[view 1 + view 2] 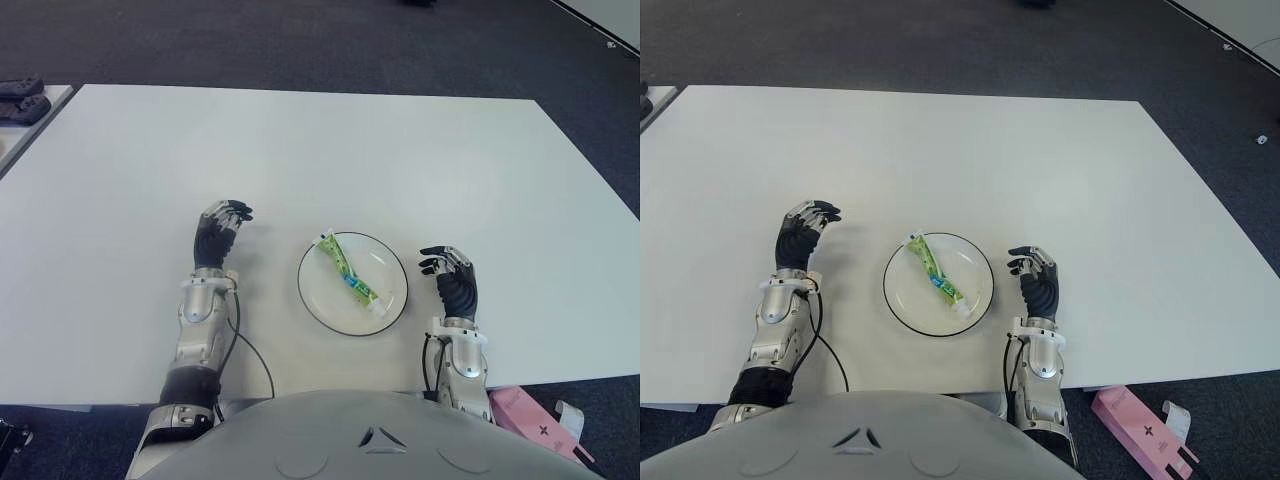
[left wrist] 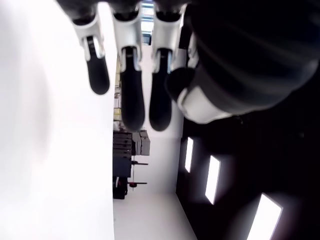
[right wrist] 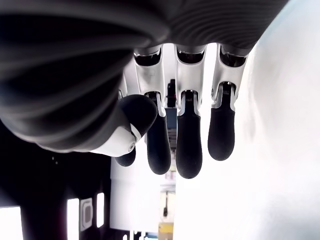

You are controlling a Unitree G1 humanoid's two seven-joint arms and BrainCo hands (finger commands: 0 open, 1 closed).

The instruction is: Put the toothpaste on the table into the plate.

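A green and white toothpaste tube (image 1: 348,270) lies slantwise inside the white, dark-rimmed plate (image 1: 322,298) near the table's front middle. My left hand (image 1: 222,222) shows to the left of the plate, apart from it, fingers relaxed and holding nothing; its fingers (image 2: 133,90) are bare in the left wrist view. My right hand (image 1: 448,265) shows just right of the plate, also apart from it, with fingers (image 3: 189,135) loosely extended and nothing in them.
The white table (image 1: 400,160) stretches wide behind the plate. A pink box (image 1: 535,420) lies on the floor beyond the table's front right edge. Dark objects (image 1: 20,98) sit on another surface at the far left.
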